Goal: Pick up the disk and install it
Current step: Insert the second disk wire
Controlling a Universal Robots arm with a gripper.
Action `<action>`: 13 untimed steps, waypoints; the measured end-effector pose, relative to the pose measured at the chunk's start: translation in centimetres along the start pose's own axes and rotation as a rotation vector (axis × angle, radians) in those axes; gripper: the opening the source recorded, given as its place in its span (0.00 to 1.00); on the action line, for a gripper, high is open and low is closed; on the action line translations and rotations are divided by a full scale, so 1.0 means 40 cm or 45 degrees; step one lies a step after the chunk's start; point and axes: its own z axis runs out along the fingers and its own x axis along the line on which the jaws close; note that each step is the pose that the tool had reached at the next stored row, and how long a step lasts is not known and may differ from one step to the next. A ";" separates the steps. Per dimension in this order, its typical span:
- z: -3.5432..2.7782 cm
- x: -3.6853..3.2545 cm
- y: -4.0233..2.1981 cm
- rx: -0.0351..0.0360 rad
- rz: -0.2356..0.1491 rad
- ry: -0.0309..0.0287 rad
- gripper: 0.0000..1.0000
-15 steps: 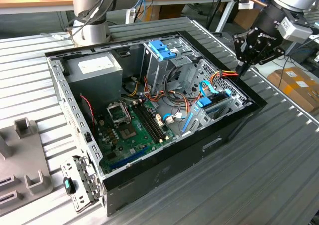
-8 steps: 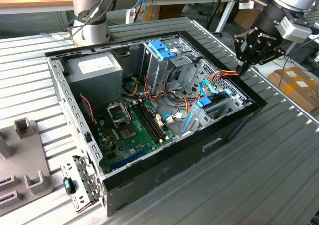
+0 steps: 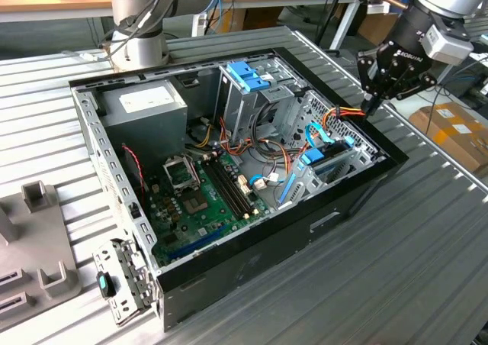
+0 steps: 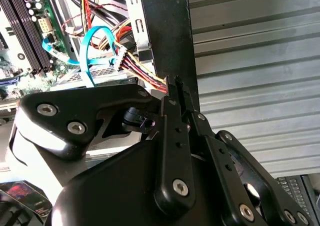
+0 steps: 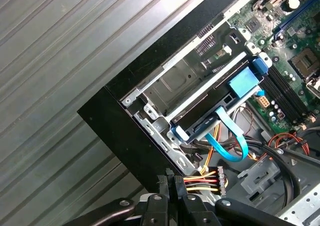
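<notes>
Disk, flat silver-metal drive in a blue plastic frame (image 5: 220, 102), is already sitting in the bay at the corner of the open black computer case (image 3: 252, 265), beside the case's front wall; blue frame ends show at both ends of it. In the exterior view the same disk (image 3: 324, 160) lies low in the case toward that view's right, next to the green motherboard (image 3: 194, 200).

Black robot hand (image 3: 371, 104) hangs just over the case rim near that corner, fingers (image 4: 172, 93) closed on some power wires. In both wrist views the fingertips grip the bundle of red, yellow and black power wires (image 5: 210, 178).

Light-blue flat ribbon cable (image 5: 232, 141) loops up from beside the disk. Whether the data or power plugs are seated on the drive isn't visible.

My read: pick and placement are done, drive looks slotted in. What's left, if anything, is confirming it's fully latched and cabled. Late stage.

Grey ribbed metal surface (image 3: 427, 230) carries the case.
</notes>
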 end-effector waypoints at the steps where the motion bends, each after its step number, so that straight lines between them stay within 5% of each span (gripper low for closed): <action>1: 0.000 0.000 0.000 0.0001 0.010 0.0002 0.16; 6: 0.000 0.000 0.000 0.0010 0.083 0.0018 0.16; 13: 0.000 0.000 0.000 0.0015 0.118 0.0026 0.16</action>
